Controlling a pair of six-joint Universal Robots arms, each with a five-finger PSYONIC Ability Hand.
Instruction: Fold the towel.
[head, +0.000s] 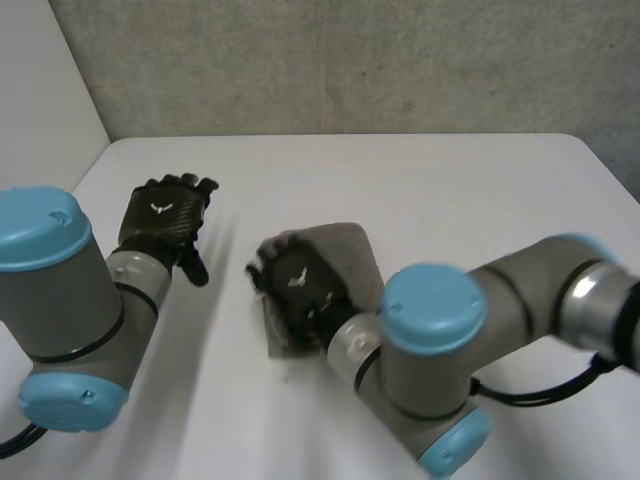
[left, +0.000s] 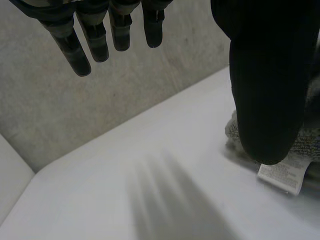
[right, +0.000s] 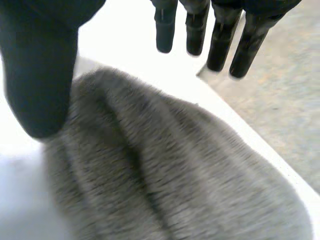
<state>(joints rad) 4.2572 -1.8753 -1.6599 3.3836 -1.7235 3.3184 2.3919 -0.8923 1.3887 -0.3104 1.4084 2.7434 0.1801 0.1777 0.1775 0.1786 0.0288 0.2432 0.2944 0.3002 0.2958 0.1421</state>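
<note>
Grey towel (head: 352, 255) lies in a compact folded bundle near the middle of the white table (head: 430, 185), somewhat toward the robot's side. Its pile is thick and ribbed in the right wrist view (right: 165, 170).

Right hand (head: 296, 284) sits over the near-left part of the towel, palm down. In its own wrist view the fingers (right: 220, 40) run straight out past the bundle's far edge, above the bare table (right: 122, 42), and the thumb (right: 40, 75) hangs at the bundle's side. Whether the thumb touches the cloth cannot be determined. Nothing is pinched or enclosed: the hand is spread and unclenched.

Left hand (head: 163, 222) is to the left of the towel, apart from it, over bare table. Its fingers (left: 95, 42) are extended and slightly parted, and the thumb (left: 267, 85) stands off to the side. The hand grips nothing. In the left wrist view a part of the towel (left: 307, 145) shows beyond the thumb, and a white printed label (left: 281, 176) lies flat on the table (left: 125, 165) at the towel's edge.

Left arm (head: 60, 300) and right arm (head: 440, 350) both reach in from the near side. A grey, rough-surfaced wall (head: 350, 60) stands behind the table's far edge.
</note>
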